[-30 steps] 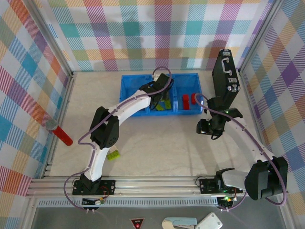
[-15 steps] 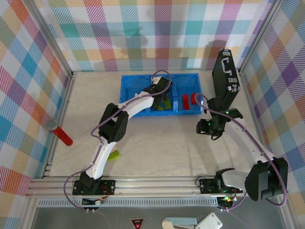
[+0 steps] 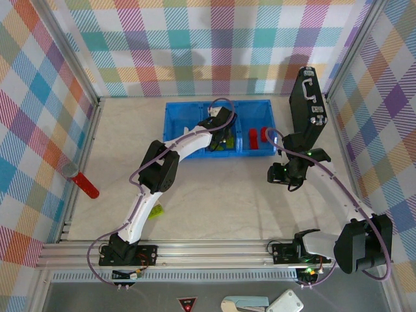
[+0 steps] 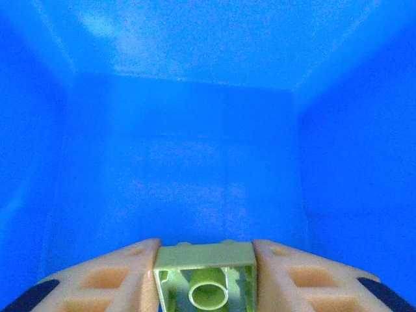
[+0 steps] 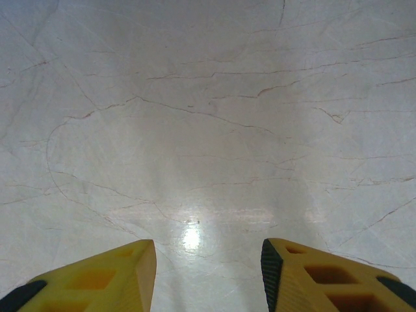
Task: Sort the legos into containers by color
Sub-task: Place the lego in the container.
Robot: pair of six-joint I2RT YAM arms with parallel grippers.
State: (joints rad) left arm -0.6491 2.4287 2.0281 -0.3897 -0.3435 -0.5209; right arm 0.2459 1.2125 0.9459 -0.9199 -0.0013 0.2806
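Note:
A lime green lego (image 4: 205, 273) sits pinched between the orange fingers (image 4: 123, 276) of my left gripper (image 4: 205, 260), hollow underside toward the camera. That gripper (image 3: 221, 130) is down inside the middle container of the blue tray (image 3: 195, 105), whose blue walls surround it. More green legos (image 3: 225, 145) lie in that container. Two red legos (image 3: 253, 138) lie in the right container. Another lime lego (image 3: 154, 211) rests on the table near the left arm. My right gripper (image 3: 281, 173) hangs open over bare table, nothing between its yellow fingers (image 5: 130, 273).
A black case (image 3: 307, 104) leans against the back right wall, close to the right arm. A red stick with a grey cap (image 3: 85, 185) lies by the left wall. Pale marble tabletop (image 5: 208, 130) spreads in front of the tray.
The left arm has stretched further forward and its gripper has shifted slightly right and deeper into the middle container, still with the green lego. The right arm has not moved.

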